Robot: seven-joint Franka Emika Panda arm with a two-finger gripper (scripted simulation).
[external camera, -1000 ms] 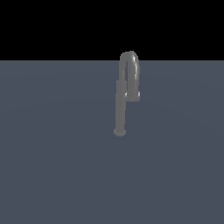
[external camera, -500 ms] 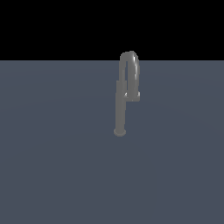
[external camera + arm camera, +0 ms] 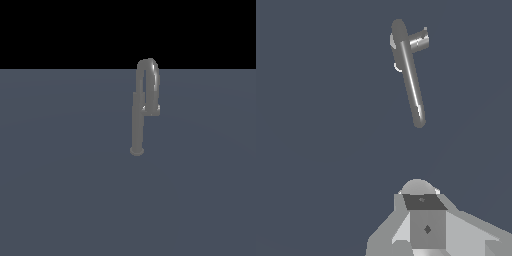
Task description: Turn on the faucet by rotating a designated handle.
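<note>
Faucet (image 3: 138, 120) upright on surface (image 3: 60, 190), right of centre in exterior view. Handle (image 3: 419, 41) juts sideways from column. Hand (image 3: 423, 220) well apart (opening: cannot tell). You should approach handle's free end, push square.

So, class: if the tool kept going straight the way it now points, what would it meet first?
Probably the bare surface. In the wrist view the tool points down beside the faucet, clear of its handle; depth is unclear.
</note>
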